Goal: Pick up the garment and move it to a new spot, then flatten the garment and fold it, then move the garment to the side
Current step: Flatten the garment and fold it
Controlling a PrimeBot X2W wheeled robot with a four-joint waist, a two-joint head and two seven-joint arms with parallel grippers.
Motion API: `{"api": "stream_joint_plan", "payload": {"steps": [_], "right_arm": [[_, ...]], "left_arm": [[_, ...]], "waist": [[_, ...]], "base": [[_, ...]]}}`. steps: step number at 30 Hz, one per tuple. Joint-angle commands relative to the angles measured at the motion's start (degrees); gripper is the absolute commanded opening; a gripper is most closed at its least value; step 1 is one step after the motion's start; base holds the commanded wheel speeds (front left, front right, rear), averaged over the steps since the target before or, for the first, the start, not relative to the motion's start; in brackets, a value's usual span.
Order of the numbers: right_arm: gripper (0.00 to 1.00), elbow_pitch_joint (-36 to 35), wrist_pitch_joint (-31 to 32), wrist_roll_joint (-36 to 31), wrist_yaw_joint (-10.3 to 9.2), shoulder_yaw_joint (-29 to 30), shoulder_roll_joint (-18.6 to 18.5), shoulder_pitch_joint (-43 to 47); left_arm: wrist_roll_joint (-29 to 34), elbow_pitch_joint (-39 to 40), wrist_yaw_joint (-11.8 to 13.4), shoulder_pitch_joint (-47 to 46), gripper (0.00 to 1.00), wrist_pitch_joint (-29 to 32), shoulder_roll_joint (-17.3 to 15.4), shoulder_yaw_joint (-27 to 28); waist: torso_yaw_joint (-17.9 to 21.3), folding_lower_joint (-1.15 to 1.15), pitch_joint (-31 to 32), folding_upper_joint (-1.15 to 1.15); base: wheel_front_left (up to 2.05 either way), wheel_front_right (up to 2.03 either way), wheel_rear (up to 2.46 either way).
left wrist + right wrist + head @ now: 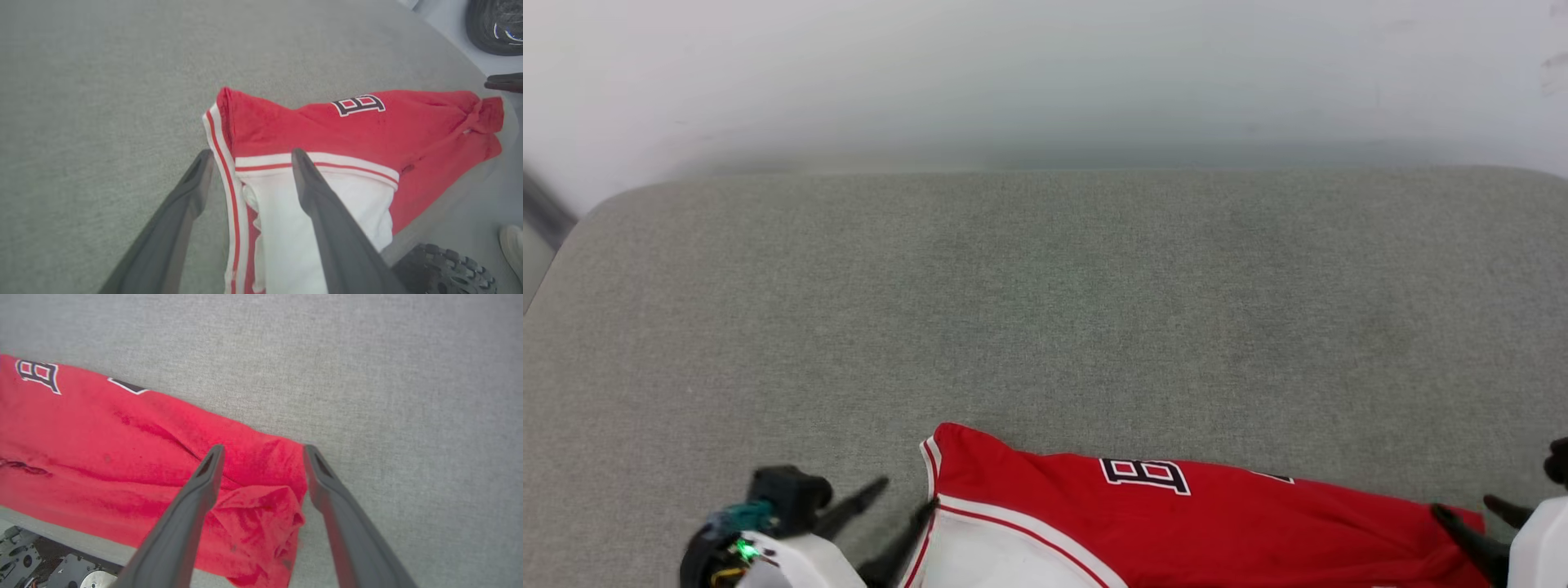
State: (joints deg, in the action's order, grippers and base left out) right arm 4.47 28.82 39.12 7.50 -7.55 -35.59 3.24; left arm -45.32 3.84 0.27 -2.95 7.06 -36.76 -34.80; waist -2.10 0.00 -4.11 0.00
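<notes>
The red jersey T-shirt (1217,523) lies bunched along the near edge of the grey, coarse-woven table (1045,310). The left gripper (252,153) has its jaws spread wide, straddling the striped trim (229,179) of the white sleeve (282,228): one over bare table, the other over the soft white cloth. The right gripper (264,448) also has its jaws parted, with a crumpled red corner lying between them.

One garment (1176,523), two pincers (905,495) (1463,506)
</notes>
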Motion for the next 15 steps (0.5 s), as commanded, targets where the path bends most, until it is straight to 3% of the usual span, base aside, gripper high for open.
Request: {"api": "stream_joint_plan", "payload": {"steps": [1,9,12,15], "right_arm": [[1.0,-1.53,0.68,0.5,-0.02,2.65,1.83,-0.04],[1.0,-4.54,5.7,-3.3,-0.02,13.24,10.33,2.26],[1.0,-5.32,8.25,-6.18,-0.02,17.57,14.73,3.66],[1.0,-5.83,10.2,-8.88,-0.02,21.67,18.95,4.97]], "left_arm": [[0.55,0.31,1.35,-0.87,1.0,-3.47,0.65,2.19],[4.1,-0.81,7.58,0.73,1.0,-19.02,3.9,9.6],[5.61,-1.01,9.57,1.9,1.0,-21.77,6.24,13.34],[10.08,0.58,9.89,2.92,1.0,-22.27,8.61,17.43]], "waist": [[-0.14,0.0,0.55,0.0],[-0.4,0.0,1.31,0.0],[-0.74,0.0,1.29,0.0],[-1.15,0.0,1.09,0.0]], "base": [[0.0,0.0,0.0],[0.0,0.0,0.0],[0.0,0.0,0.0],[0.0,0.0,0.0]]}}
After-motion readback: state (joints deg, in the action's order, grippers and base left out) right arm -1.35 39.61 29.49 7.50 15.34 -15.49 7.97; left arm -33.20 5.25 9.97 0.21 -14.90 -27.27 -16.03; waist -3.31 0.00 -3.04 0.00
